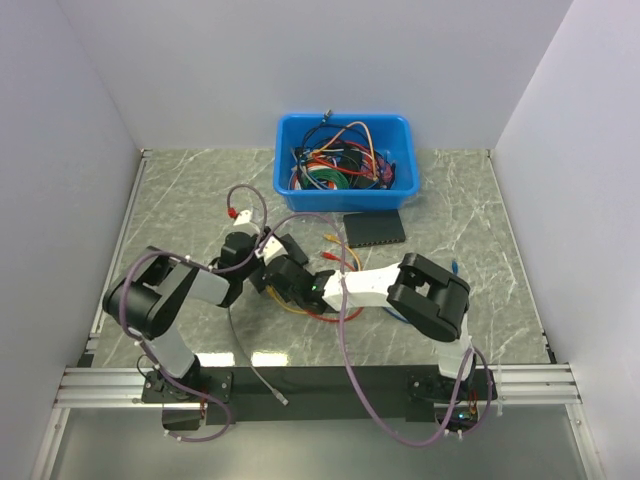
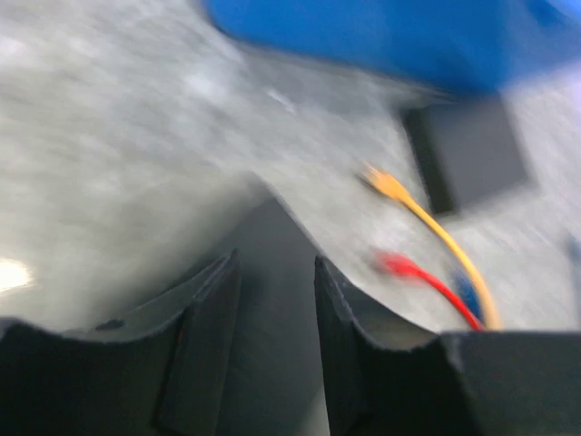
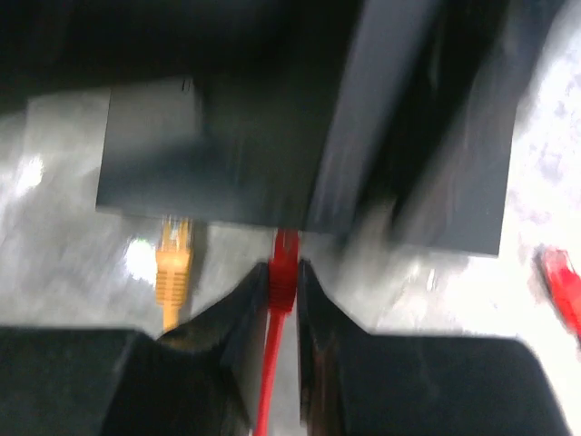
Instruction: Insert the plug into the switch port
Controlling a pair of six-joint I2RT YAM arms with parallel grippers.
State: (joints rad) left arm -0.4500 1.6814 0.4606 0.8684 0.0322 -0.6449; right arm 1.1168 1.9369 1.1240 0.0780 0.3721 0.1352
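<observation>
The right hand (image 3: 283,274) is pinched narrow on one red cable (image 3: 272,363), just behind its plug. The left hand (image 2: 277,272) stands partly open, with a small black switch between its two fingers (image 2: 213,309). Both hands meet low over the middle of the desk (image 1: 200,200).

Just beside the held cable lies one orange plug (image 3: 172,259). A second red plug (image 3: 558,277) lies well apart at the right. One blue cable (image 1: 396,315) shows on both sides of the right forearm. Its plug shows behind that forearm, and neither hand holds it.

Farther back one flat black switch (image 1: 375,228) lies on the desk, its ports too small to tell. Just behind it stands one blue bin (image 1: 400,130) with a tangle of cables.

The desk is grey-green marbled stone. Pale plain walls (image 1: 300,60) close three sides, and a metal rail (image 1: 110,385) runs along the near edge.
</observation>
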